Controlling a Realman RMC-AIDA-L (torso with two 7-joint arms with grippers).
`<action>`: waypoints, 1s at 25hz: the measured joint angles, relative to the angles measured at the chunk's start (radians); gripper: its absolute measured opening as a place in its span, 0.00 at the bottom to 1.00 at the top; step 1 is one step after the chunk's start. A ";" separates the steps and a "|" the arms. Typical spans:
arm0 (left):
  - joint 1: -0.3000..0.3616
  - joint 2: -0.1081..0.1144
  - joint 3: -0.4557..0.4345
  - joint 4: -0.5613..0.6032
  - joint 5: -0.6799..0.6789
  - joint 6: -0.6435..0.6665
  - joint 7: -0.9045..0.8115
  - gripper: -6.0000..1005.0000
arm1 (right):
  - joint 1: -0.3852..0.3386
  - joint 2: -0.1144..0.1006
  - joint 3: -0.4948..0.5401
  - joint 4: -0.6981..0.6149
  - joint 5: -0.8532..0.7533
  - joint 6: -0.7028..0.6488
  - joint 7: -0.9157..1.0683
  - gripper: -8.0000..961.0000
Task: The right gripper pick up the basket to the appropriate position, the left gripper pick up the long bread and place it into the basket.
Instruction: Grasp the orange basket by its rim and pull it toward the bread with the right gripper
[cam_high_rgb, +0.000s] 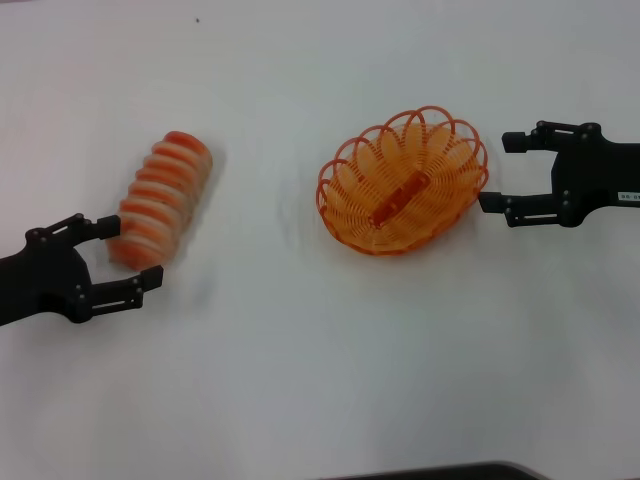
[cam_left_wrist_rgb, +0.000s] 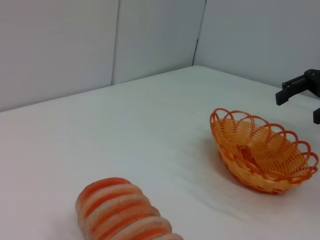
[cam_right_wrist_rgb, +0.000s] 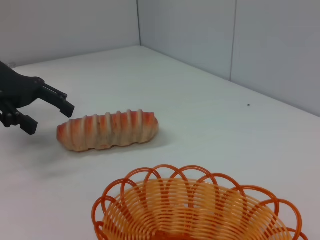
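The long bread (cam_high_rgb: 160, 195), ridged orange-red and cream, lies on the white table at the left, angled away from me. My left gripper (cam_high_rgb: 132, 252) is open at its near end, fingers to either side of the tip, with no contact visible. The orange wire basket (cam_high_rgb: 345, 200) sits right of centre, tilted, and holds nothing. My right gripper (cam_high_rgb: 494, 172) is open just beside the basket's right rim. The left wrist view shows the long bread (cam_left_wrist_rgb: 120, 210) close by and the basket (cam_left_wrist_rgb: 250, 175) farther off. In the right wrist view the basket (cam_right_wrist_rgb: 165, 172) is nearest, with the long bread (cam_right_wrist_rgb: 107, 130) and left gripper (cam_right_wrist_rgb: 48, 117) beyond.
Grey partition walls (cam_left_wrist_rgb: 150, 40) close off the table's far side. A dark edge (cam_high_rgb: 430, 472) runs along the table's near side. A bare strip of white tabletop (cam_high_rgb: 265, 200) separates bread and basket.
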 joint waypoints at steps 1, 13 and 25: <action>0.000 0.000 0.000 0.001 -0.001 0.000 0.001 0.91 | 0.000 0.000 0.000 0.000 0.000 0.000 0.000 0.92; 0.000 -0.006 -0.002 0.011 -0.003 0.009 0.002 0.91 | 0.002 0.001 0.013 0.001 0.019 -0.003 0.052 0.92; 0.001 -0.013 -0.012 0.014 -0.003 0.011 0.001 0.91 | 0.221 -0.051 0.020 -0.100 -0.194 0.012 0.971 0.92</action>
